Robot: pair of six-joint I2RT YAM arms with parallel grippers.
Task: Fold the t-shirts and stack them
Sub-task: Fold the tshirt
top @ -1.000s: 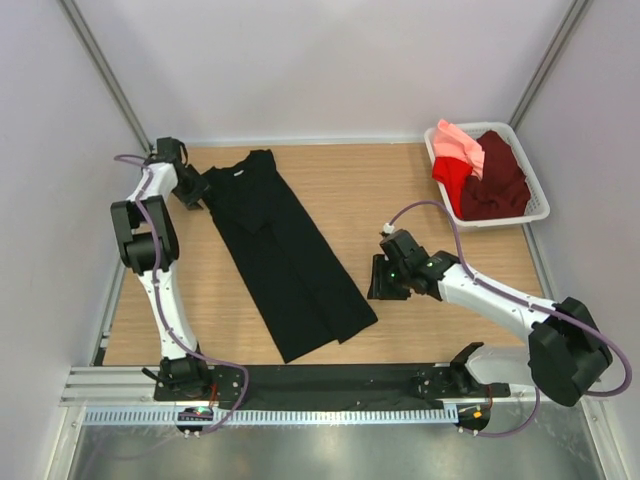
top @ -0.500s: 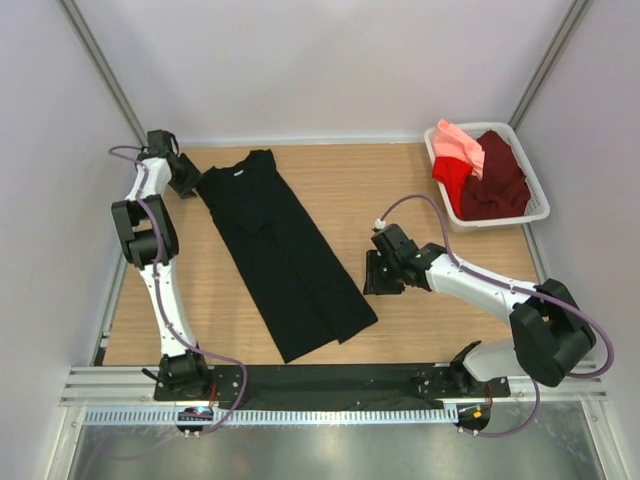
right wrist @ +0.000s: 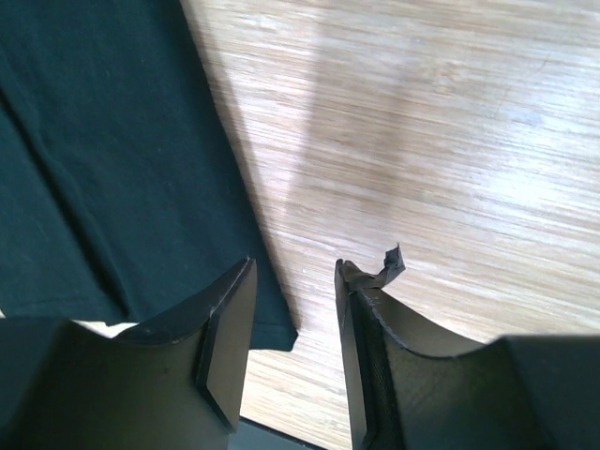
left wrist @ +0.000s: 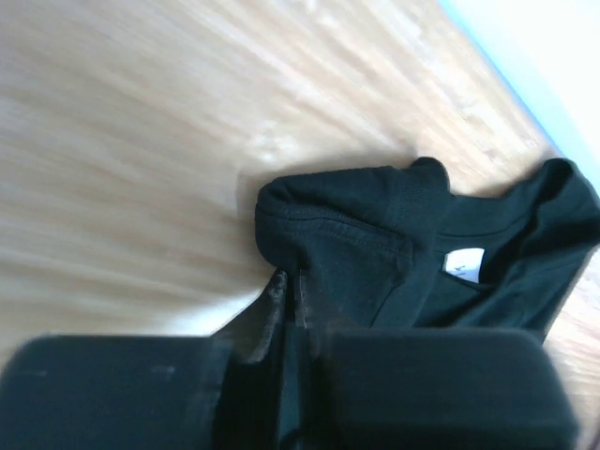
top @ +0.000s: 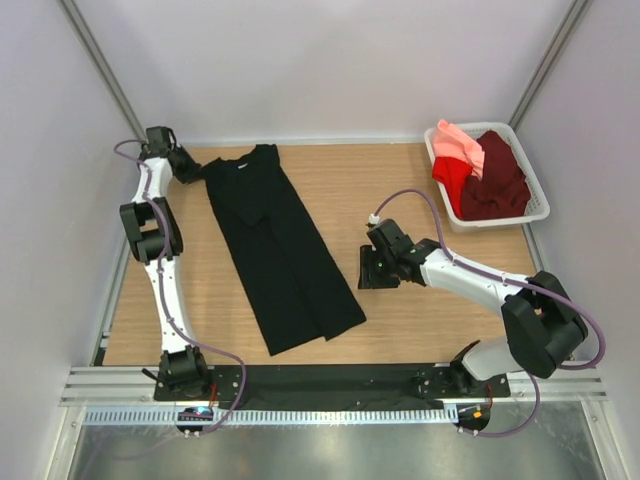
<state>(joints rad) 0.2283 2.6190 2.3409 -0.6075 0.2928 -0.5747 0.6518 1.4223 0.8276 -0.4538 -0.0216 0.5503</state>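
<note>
Wooden table (top: pixel 440 190): black t-shirt (top: pixel 285 255) lies long-folded on a diagonal, left of centre. The remaining t-shirts (top: pixel 490 175) are heaped in the basket (top: pixel 500 222), far right. Left gripper (left wrist: pixel 292 281) pinches the collar-end shoulder. Right gripper (right wrist: pixel 295 272), jaws spread and empty, hovers beside the hem corner. Judged: folding underway; next, right must seize the hem.

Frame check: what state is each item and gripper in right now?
black t-shirt: folded lengthwise, flat on the table, shoulder pinched.
left gripper: shut on the black t-shirt.
right gripper: open, beside the shirt's hem corner.
maroon t-shirt, red t-shirt, salmon t-shirt: crumpled in the basket.
</note>
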